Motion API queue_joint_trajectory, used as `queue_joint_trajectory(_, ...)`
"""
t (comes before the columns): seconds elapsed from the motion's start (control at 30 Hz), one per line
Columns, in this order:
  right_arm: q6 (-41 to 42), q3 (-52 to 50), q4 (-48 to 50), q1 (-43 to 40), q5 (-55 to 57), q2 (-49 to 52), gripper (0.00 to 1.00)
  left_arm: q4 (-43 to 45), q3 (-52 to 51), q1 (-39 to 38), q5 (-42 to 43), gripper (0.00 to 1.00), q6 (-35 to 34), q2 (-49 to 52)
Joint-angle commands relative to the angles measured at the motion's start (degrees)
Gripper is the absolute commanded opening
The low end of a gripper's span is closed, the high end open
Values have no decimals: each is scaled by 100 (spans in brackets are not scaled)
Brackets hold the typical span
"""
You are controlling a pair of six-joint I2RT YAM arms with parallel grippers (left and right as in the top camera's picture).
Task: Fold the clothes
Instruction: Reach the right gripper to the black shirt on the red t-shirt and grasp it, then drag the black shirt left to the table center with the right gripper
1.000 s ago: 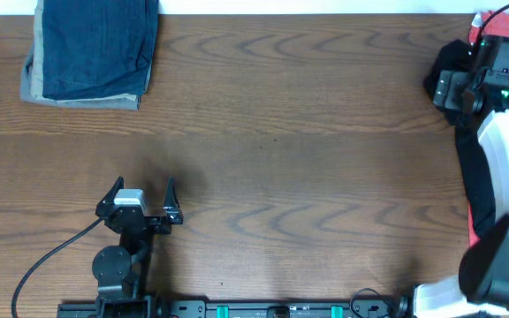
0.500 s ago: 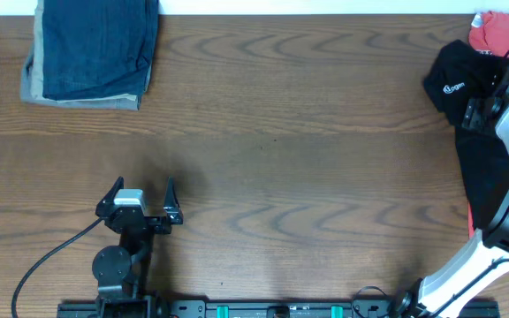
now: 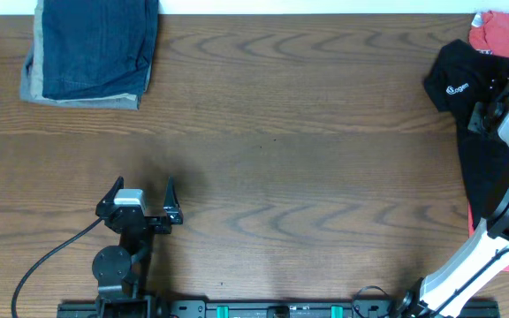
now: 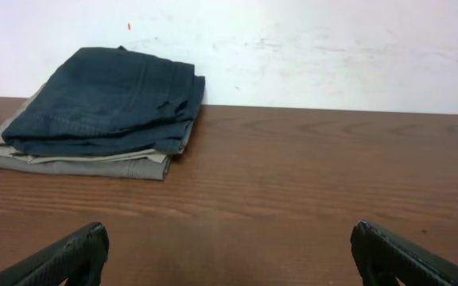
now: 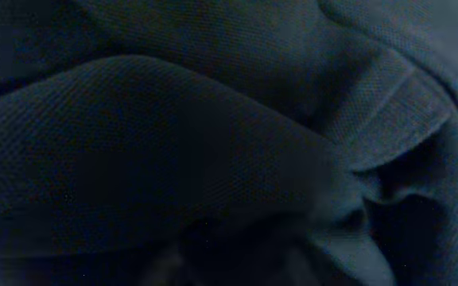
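**Right hand (image 3: 489, 106) in black shirt (image 3: 453, 84) at counter's (image 3: 325, 177) right edge**

Nearest, the left hand (image 3: 144, 187) is holding its fingers spread wide. Fabric is hiding the right hand's fingers, so I cannot tell their state. The denim stack (image 3: 95, 49) is lying far left.

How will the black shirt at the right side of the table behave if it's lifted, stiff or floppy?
Probably floppy: the black shirt lies bunched, and the right wrist view shows soft creased folds. Lifted from one pinch, it would likely sag and trail. Its matte knit probably grips rather than slips, though it might tug the red T-shirt beside it.
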Motion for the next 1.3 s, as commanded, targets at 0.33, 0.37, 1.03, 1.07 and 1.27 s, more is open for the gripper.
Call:
queue_joint_trajectory(0.33,1373,157,-605,-24,-656,-1346,1,-181,-96,35,103,98,74,-35)
queue_joint_trajectory(0.37,1375,157,-656,-7,-844,-1497,1,-181,-96,35,103,98,74,-35)
queue_joint_trajectory(1.03,1801,127,-2057,3635,-3003,-2518,1,-181,-96,35,103,98,74,-35)
queue_joint_trajectory(1.07,1799,125,-2079,3932,-3003,-2509,1,-181,-96,35,103,98,74,-35)
queue_joint_trajectory(1.27,1650,122,-2205,5810,-2872,-2500,14,-181,-96,35,103,98,74,-35)
